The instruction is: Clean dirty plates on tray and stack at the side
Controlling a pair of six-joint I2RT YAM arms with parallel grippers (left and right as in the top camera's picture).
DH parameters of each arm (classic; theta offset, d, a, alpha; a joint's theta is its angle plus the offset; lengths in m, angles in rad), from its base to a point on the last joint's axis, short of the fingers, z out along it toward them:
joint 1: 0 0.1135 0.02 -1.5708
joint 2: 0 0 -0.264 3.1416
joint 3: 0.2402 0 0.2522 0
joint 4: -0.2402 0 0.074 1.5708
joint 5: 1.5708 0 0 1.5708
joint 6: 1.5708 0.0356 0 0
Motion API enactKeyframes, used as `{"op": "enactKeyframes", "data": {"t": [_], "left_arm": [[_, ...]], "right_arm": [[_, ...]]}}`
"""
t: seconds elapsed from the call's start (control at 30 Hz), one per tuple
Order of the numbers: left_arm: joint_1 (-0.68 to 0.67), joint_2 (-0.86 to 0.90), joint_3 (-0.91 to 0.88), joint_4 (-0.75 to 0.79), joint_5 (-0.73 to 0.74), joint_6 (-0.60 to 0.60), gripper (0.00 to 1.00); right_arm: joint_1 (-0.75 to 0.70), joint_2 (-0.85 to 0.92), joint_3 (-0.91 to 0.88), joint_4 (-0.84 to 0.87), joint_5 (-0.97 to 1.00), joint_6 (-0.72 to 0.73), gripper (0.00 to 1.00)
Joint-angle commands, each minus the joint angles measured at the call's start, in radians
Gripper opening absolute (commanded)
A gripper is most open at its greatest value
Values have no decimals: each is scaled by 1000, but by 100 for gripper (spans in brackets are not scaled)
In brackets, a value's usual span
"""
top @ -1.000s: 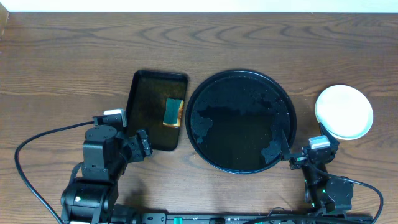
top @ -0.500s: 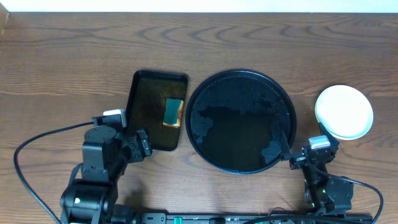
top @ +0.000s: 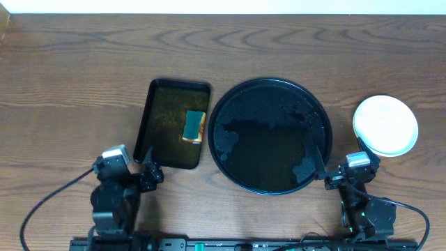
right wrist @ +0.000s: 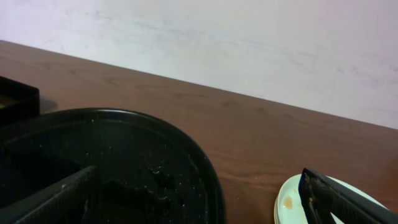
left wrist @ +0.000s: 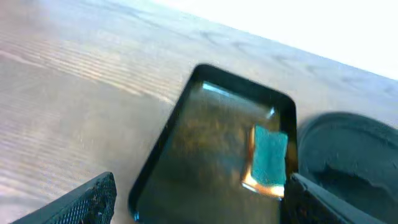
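Note:
The round black tray (top: 270,136) lies mid-table, wet and speckled, with no plate on it; it also shows in the right wrist view as the tray (right wrist: 124,162). The plates (top: 385,125) sit stacked on the table to its right. In the right wrist view the plates (right wrist: 295,199) look pale, and the top one bears a small brown spot. My right gripper (top: 336,171) is open near the front edge, one finger over the tray's rim and the other by the stack. At the front left, my left gripper (top: 143,166) is open and holds nothing.
A small rectangular black tray (top: 164,111) left of the round one holds a teal and yellow sponge (top: 194,125). The left wrist view looks onto that small tray (left wrist: 205,137) and sponge (left wrist: 268,158). Cables trail along the front edge.
My left arm has drawn back toward the front edge of the table, away from the small tray. The right arm, the tray and the plates have not moved.

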Motion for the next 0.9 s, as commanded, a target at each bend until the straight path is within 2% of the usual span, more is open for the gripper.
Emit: {"op": "enactKeyframes", "data": {"t": [0.0, 0.27, 0.47, 0.57, 0.87], "left_arm": [[15, -92, -109, 119, 14, 8, 86], [15, -190, -299, 467, 14, 9, 86], [15, -191, -297, 464, 14, 107, 86], [15, -191, -297, 351, 14, 106, 86], [15, -188, -297, 349, 13, 103, 86]], "right_arm": [[2, -6, -2, -3, 7, 7, 99], [2, -6, -2, -3, 7, 7, 99], [2, -6, -2, -3, 7, 7, 99], [2, -6, -2, -3, 7, 7, 99], [2, -6, -2, -3, 7, 7, 99]]}}
